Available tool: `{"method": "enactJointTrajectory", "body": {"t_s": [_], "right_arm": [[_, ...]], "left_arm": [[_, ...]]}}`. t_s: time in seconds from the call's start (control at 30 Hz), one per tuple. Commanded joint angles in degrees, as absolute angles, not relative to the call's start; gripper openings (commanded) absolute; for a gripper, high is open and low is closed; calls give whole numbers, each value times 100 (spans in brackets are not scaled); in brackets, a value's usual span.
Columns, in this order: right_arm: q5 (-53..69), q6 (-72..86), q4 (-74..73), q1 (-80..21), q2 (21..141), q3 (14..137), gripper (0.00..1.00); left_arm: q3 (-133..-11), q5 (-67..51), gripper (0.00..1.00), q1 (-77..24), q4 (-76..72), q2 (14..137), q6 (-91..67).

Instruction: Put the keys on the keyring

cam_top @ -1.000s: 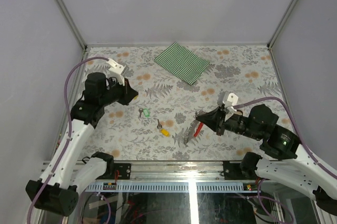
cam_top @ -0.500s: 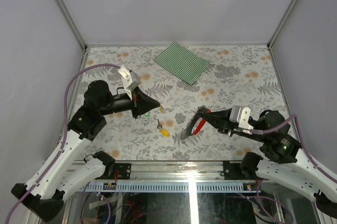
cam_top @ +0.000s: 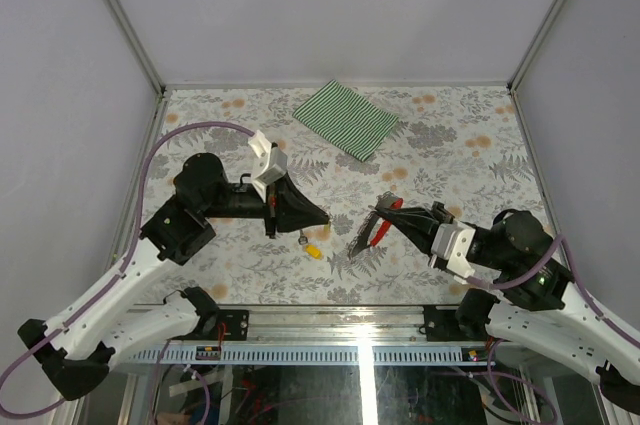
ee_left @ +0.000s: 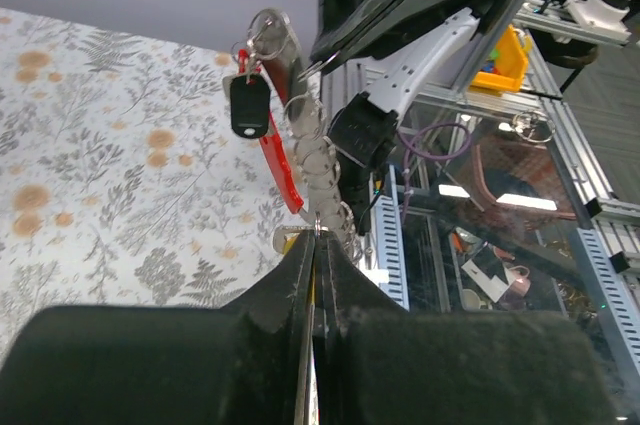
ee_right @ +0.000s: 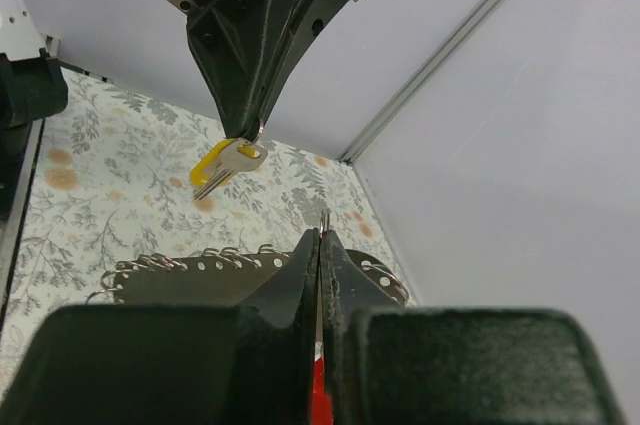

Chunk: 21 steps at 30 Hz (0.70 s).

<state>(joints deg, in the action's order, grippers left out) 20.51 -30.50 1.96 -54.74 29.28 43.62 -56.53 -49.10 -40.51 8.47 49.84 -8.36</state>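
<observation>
Top external: left hand (cam_top: 322, 217) clamped shut on yellow key (ee_right: 226, 161), right hand (cam_top: 385, 210) clamped shut on keyring (cam_top: 372, 237), tips facing, near each other above table (cam_top: 450, 135) centre. Second yellow key (cam_top: 313, 251) lies toward near edge.

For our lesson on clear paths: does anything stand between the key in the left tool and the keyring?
Nothing visible does. The left tool holds a yellow key aloft, the right tool holds the keyring facing it, and only open air shows in the gap between them.
</observation>
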Motion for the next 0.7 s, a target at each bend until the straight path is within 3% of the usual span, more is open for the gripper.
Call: {"method": "enactJointTrajectory", "body": {"t_s": [0.0,0.67], "right_arm": [[2206,-3622,435,-5502,2998,4560,0],[2725,-4347,555,-5503,3388,4607,0]], "left_arm": [[-5728,-4900,0,-4290,33,5103,-1190],[-5958,-4553,0,-4750,-264,5560,-1547]]}}
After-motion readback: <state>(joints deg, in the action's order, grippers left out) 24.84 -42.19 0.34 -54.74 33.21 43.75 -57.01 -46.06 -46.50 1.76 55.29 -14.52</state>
